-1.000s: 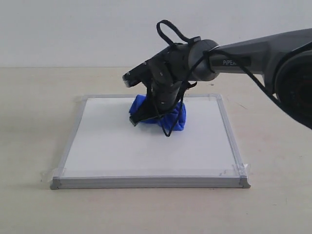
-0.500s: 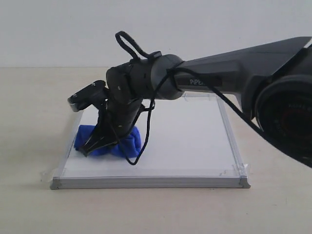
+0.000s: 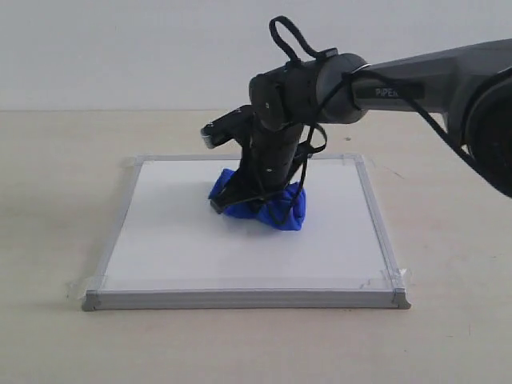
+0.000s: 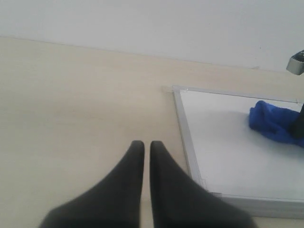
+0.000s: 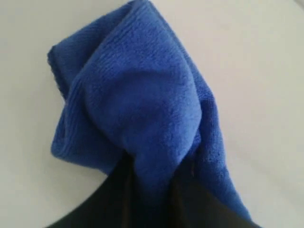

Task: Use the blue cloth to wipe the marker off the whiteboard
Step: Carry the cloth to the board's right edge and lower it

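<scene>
Exterior view: right claw [image 3: 234, 198] clenched on blue cloth [image 3: 276, 210], back mid-board after sweep to whiteboard [image 3: 192, 248] corner half second ago. Cloth pressed on board beneath claw. No marker visible; probably wiped, patch under cloth hidden. Left claw [image 4: 144, 154] closed, empty, over surface [image 4: 71, 95].

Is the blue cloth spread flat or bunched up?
Bunched up: the blue cloth stands in thick rounded folds, pinched in the right gripper on the whiteboard.

Plain white wall [image 3: 120, 48] behind; pale beige tabletop [image 3: 48, 200]; soft even light.
</scene>
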